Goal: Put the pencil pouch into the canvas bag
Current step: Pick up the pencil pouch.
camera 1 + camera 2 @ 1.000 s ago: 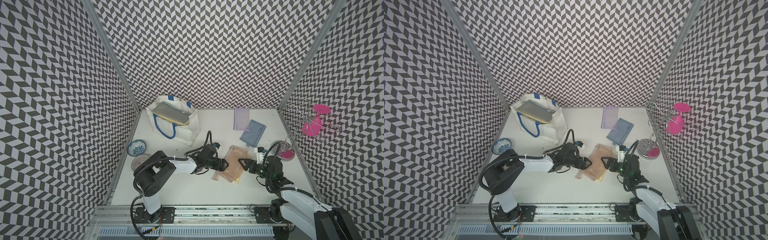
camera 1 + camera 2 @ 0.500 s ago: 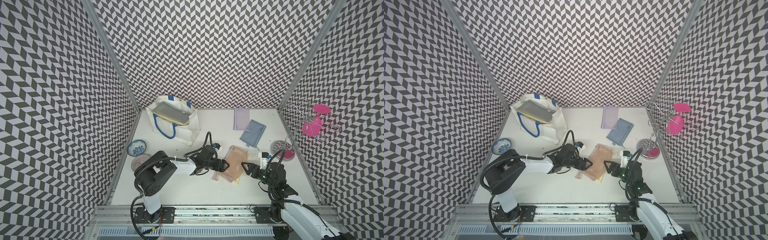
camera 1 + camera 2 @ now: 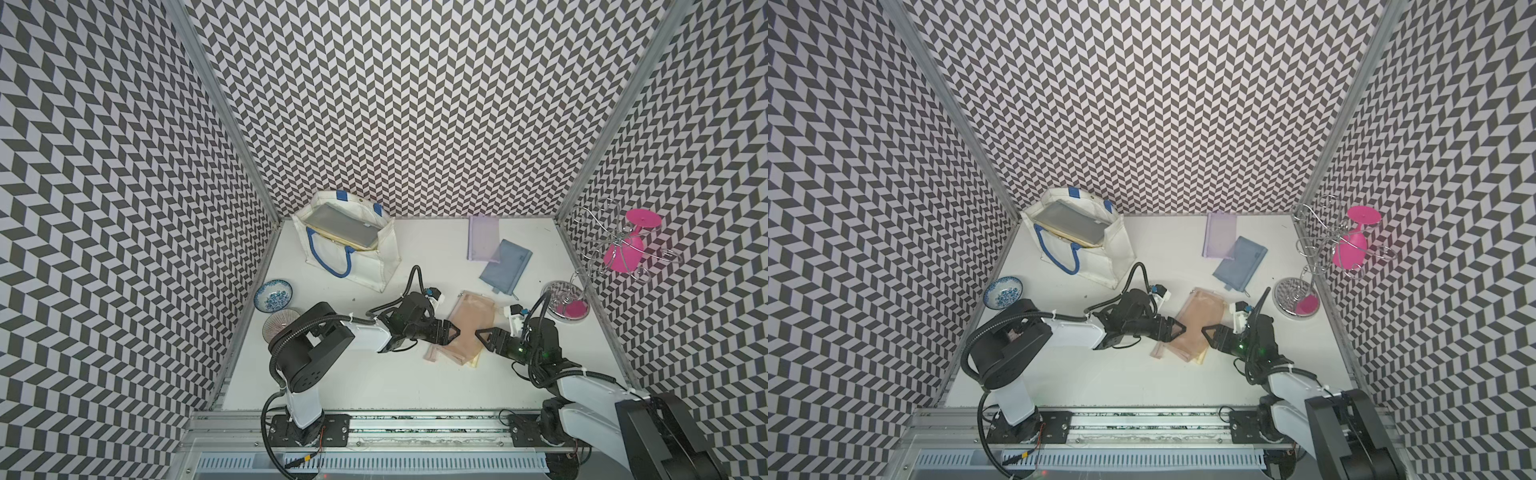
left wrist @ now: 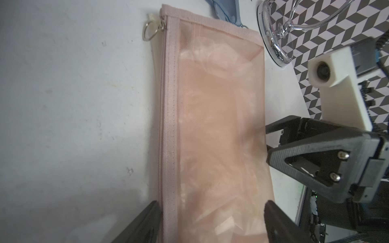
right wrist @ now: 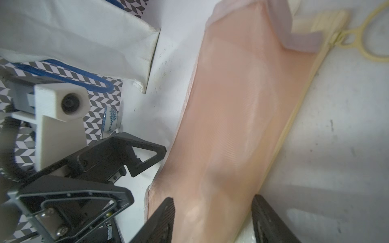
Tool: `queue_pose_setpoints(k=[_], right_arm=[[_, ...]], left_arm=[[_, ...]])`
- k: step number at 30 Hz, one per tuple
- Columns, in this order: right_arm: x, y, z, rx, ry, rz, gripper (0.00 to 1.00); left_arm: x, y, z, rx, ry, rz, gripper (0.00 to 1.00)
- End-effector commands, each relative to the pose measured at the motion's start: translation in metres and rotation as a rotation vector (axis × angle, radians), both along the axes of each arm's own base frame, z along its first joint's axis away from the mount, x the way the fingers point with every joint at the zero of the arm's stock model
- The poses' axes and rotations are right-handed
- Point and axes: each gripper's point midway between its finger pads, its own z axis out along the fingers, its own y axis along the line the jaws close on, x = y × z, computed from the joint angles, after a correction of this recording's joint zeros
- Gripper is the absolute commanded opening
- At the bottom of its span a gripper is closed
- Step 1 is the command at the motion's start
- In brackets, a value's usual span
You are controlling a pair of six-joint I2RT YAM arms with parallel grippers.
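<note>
We see left end effector (image 3: 454, 332), right end effector (image 3: 480, 335) agape astride peach mesh pencil pouch (image 3: 473, 316) on counter (image 3: 374, 382); nothing gripped.

I count one bag (image 3: 365, 266), two bowls (image 3: 273, 295) (image 3: 279, 326), one rack (image 3: 557, 291), one glass (image 3: 623, 253), and five pouches (image 3: 469, 324) on the table (image 3: 374, 374): two loose, three stacked.

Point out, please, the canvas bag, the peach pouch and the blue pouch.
canvas bag (image 3: 370, 266), in a top view, on its white front wall.
peach pouch (image 4: 210, 126), left wrist view, on its mesh middle.
blue pouch (image 3: 505, 268), in a top view, on its middle.
</note>
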Motion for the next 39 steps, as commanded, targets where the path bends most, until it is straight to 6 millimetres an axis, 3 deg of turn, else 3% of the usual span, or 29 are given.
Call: queue_pose_setpoints(k=[1, 11, 15, 18, 21, 27, 28, 33, 39], right_arm=[[0.012, 0.006, 0.026, 0.012, -0.123, 0.016, 0.51], [0.013, 0.012, 0.024, 0.014, -0.129, 0.044, 0.35], [0.012, 0.012, 0.030, 0.018, -0.154, 0.049, 0.15], [0.010, 0.015, 0.041, 0.029, -0.199, 0.075, 0.06], [0.008, 0.024, 0.056, 0.029, -0.249, 0.136, 0.04], [-0.011, 0.059, 0.110, 0.119, -0.402, 0.356, 0.02], [-0.012, 0.068, 0.132, 0.142, -0.456, 0.400, 0.02], [-0.033, 0.095, 0.181, 0.246, -0.566, 0.559, 0.00], [-0.040, 0.108, 0.215, 0.314, -0.628, 0.648, 0.00]], left_arm=[[-0.008, -0.007, 0.001, -0.027, 0.001, -0.028, 0.77], [-0.017, -0.017, -0.003, -0.032, 0.023, -0.046, 0.76], [-0.018, -0.015, 0.002, -0.034, 0.019, -0.048, 0.76], [-0.017, -0.003, 0.013, -0.052, 0.021, -0.039, 0.76], [-0.011, 0.025, 0.036, -0.128, 0.031, -0.006, 0.76], [0.007, 0.084, 0.087, -0.147, -0.088, 0.097, 0.80], [0.008, 0.090, 0.099, -0.165, -0.113, 0.106, 0.81], [0.006, 0.100, 0.142, -0.226, -0.220, 0.114, 0.87], [-0.005, 0.095, 0.160, -0.300, -0.246, 0.068, 0.87]])
